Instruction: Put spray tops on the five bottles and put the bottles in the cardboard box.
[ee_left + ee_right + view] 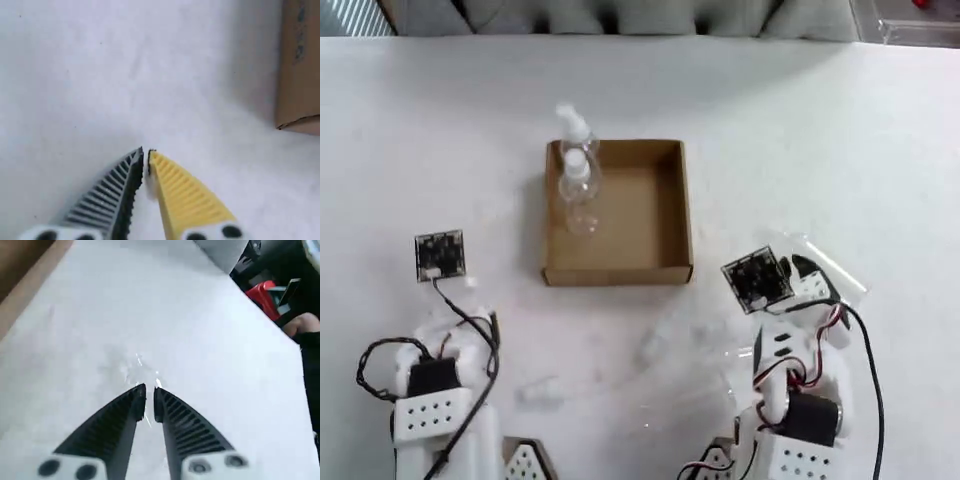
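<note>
Both clenched tight, the left pincer (146, 155) and right pincer (149, 392) hang near the box (620, 272), two spray-topped bottles (580, 190) along its left wall.

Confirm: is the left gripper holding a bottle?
No: the left wrist view shows the left gripper shut with nothing in it, above the white table.

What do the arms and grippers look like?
Left gripper: one grey ribbed finger, one yellow, white base. Right gripper: both fingers black, ribbed, white base. Arms white with black motors; black cable on left arm, red and black wires on right arm.
</note>
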### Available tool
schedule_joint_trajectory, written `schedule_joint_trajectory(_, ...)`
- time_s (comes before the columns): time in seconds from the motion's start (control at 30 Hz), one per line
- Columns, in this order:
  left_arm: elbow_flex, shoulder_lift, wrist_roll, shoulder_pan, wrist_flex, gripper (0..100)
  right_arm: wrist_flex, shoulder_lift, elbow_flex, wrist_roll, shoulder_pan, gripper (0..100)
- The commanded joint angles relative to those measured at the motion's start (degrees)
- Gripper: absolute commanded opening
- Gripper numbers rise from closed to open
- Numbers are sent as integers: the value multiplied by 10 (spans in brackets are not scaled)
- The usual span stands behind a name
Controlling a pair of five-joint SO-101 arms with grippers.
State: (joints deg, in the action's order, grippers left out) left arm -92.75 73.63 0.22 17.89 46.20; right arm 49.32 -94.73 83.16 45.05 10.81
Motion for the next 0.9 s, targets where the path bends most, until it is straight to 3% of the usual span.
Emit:
schedule_joint_trajectory(0.0,4,9,1,4,-13,20,-1,116,-56,8,22,18)
schedule_joint_trajectory(0.17,4,9,1,4,-13,20,4,295,-164,9,56,34)
schedule_joint_trajectory(0.47,4,9,1,4,-14,20,3,617,-382,28,86,342)
schedule_joint_trajectory(0.6,4,9,1,4,-14,20,3,736,-452,89,81,348)
schedule_joint_trajectory(0.87,4,9,1,4,-14,20,-1,932,-554,89,79,348)
